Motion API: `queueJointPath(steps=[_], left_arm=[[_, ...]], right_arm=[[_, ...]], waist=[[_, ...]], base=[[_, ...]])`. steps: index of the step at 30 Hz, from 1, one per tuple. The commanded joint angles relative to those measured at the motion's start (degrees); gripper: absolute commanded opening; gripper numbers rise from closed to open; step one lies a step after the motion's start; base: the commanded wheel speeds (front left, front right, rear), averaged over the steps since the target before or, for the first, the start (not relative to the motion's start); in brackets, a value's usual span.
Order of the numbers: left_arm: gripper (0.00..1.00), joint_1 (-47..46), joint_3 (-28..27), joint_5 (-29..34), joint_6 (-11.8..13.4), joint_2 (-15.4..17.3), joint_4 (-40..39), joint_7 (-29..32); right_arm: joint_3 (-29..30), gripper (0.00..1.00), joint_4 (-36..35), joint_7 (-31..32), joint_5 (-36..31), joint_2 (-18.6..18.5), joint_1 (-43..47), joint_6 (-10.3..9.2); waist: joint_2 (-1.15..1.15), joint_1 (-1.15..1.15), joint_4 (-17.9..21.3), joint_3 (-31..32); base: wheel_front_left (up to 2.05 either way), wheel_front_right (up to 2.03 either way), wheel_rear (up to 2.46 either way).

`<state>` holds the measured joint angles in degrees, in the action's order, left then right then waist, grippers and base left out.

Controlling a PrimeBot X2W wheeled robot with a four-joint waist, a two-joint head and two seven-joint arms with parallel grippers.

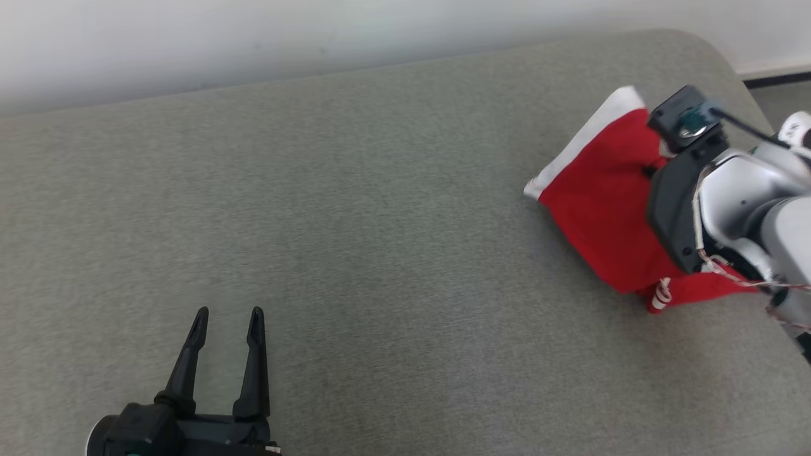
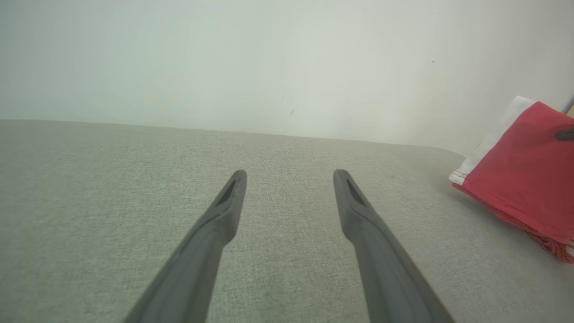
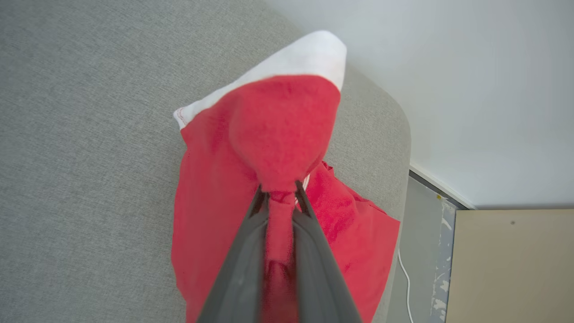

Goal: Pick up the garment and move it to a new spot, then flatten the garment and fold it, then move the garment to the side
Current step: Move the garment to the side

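Note:
The garment (image 1: 605,196) is red with a white band along one edge, and it lies bunched near the far right edge of the grey cushioned surface (image 1: 380,221). My right gripper (image 3: 279,190) is shut on a pinch of its red cloth, which bulges up over the fingertips; the garment (image 3: 210,188) hangs below them onto the cushion. In the head view the right wrist covers the fingers. My left gripper (image 1: 229,318) stands open at the lower left, far from the garment, nothing between its fingers (image 2: 228,197). The garment's edge (image 2: 520,175) shows at the right of the left wrist view.
A pale wall (image 1: 253,38) runs behind the cushion. Past the cushion's rounded right end lie a grey floor (image 3: 423,251), a white cable (image 3: 406,278) and a beige panel (image 3: 511,264). Bare cushion spreads between the two grippers.

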<state>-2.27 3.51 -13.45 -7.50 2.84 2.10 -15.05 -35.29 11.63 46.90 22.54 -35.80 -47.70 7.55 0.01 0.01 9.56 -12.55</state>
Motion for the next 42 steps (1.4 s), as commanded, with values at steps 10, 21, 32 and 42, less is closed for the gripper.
queueJointPath(steps=[10,21,32,42], left_arm=[[1.00,-3.10,1.45,1.16,0.05,2.22,-0.62,-0.14],[1.00,-5.66,3.64,1.55,0.05,4.81,-1.66,-0.14],[1.00,-6.68,3.81,3.76,0.05,4.11,-3.44,-0.14],[1.00,-2.62,0.52,3.54,0.06,1.94,-2.56,-0.14]], right_arm=[[10.16,0.00,6.18,-7.88,-1.42,-0.77,2.05,-0.16],[15.30,0.00,15.38,-18.13,-8.13,-1.95,3.15,-0.16],[21.71,1.00,23.32,-28.59,-16.44,-1.45,5.61,-0.16],[30.43,1.00,19.86,-41.49,-16.47,5.78,11.22,-0.16]], waist=[[-0.01,-0.01,5.71,-6.64],[-0.01,-0.01,1.33,-11.58],[-0.01,-0.01,-1.98,-11.95],[-0.01,-0.01,-2.73,-3.86]], base=[[0.00,0.00,0.00],[0.00,0.00,0.00],[0.00,0.00,0.00],[0.00,0.00,0.00]])
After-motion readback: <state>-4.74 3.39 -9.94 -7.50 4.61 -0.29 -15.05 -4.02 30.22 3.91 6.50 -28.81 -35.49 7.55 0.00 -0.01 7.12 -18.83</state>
